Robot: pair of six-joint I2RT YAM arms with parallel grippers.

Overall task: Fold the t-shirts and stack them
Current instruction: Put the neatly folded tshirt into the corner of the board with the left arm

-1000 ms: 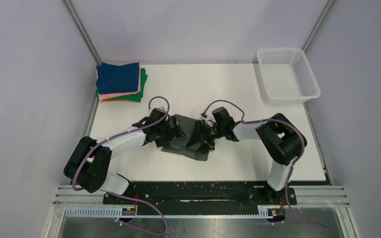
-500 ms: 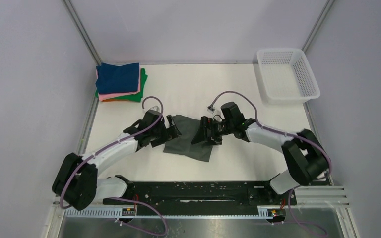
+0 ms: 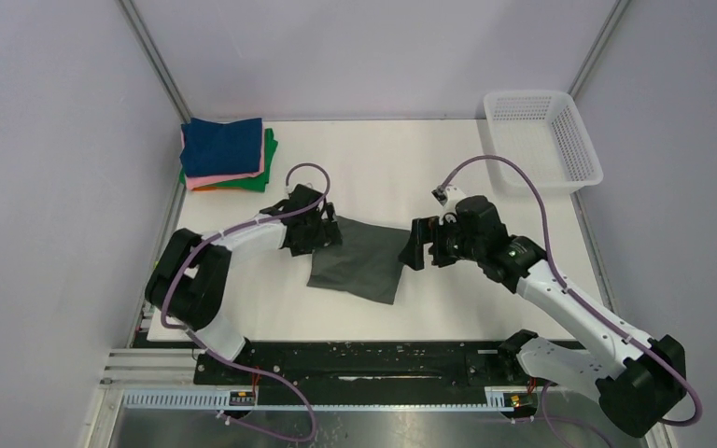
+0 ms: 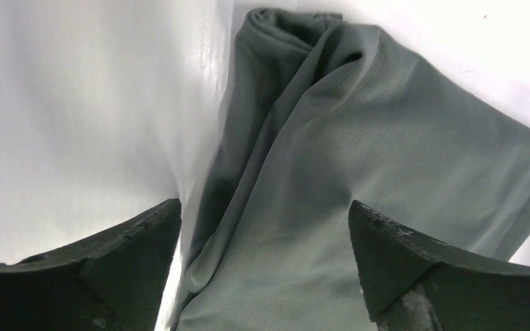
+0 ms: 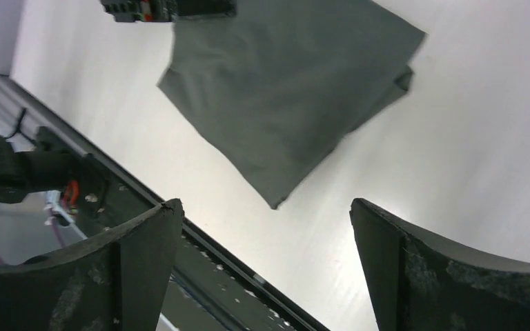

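Observation:
A dark grey-green t-shirt (image 3: 359,266) lies folded into a rough square at the table's middle. My left gripper (image 3: 323,233) is low over its far left corner, open. In the left wrist view the left gripper (image 4: 265,234) straddles the shirt's (image 4: 359,158) bunched left edge, cloth lying under and between the spread fingers (image 4: 110,269). My right gripper (image 3: 417,248) hangs open just right of the shirt, raised off it. The right wrist view shows nothing between the right gripper's (image 5: 265,234) fingers and the shirt (image 5: 283,89) beyond them. Folded navy, pink, orange and green t-shirts (image 3: 227,154) are stacked at the far left corner.
A white mesh basket (image 3: 541,140) stands at the far right corner. Grey walls close in the table on both sides. The black mounting rail (image 3: 364,359) runs along the near edge and also shows in the right wrist view as the rail (image 5: 179,276).
The right arm pulled back to the right, off the shirt, and stretched out. The left gripper shifted to the shirt's far left corner. The shirt now lies flatter.

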